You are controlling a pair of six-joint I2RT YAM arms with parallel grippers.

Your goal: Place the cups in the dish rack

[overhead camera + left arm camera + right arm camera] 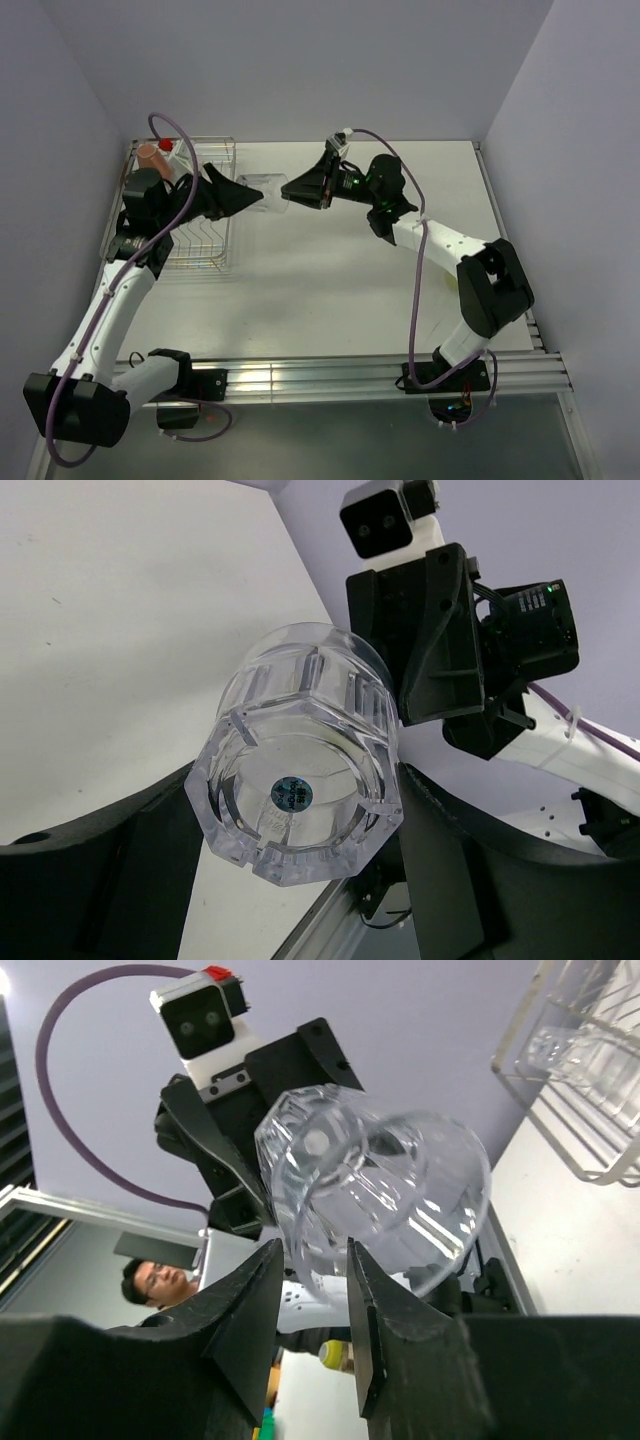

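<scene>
- Black right fingers point(240, 1340) fill the near edge of the right wrist view. The right gripper point(313, 1250) is opening to let go of the mouth rim of a clear tumbler point(300, 740), one finger inside the wall and one outside.
- Held in the air above the table point(350, 280), the tumbler hangs between the two grippers, just right of the rack point(215, 150).
- Its long axis lies level, running left to right: base toward the left gripper point(298, 820), mouth toward the right one.
- Left fingers point(100, 870) flank the eight-sided base on both sides. They already press on it.
- Rack and left arm sit on the same side, so the left arm is the nearer one for loading. This looks like a hand-over from right to left.
- By my reading, the next move turns on the right fingers backing away from the rim while the left ones clamp the base. The tumbler would then swing left and tip mouth-down over the tines.
- One slip risk is that smooth glass held by its base could twist as the grip changes.
- Another tumbler point(590, 1050) already lies in the rack.
- An orange mug point(150, 155) shows at the rack's far left corner, partly hidden by the arm.
- Writing: a round blue sticker point(292, 794) sits on the base, its print too small to read. No brand shows.
</scene>
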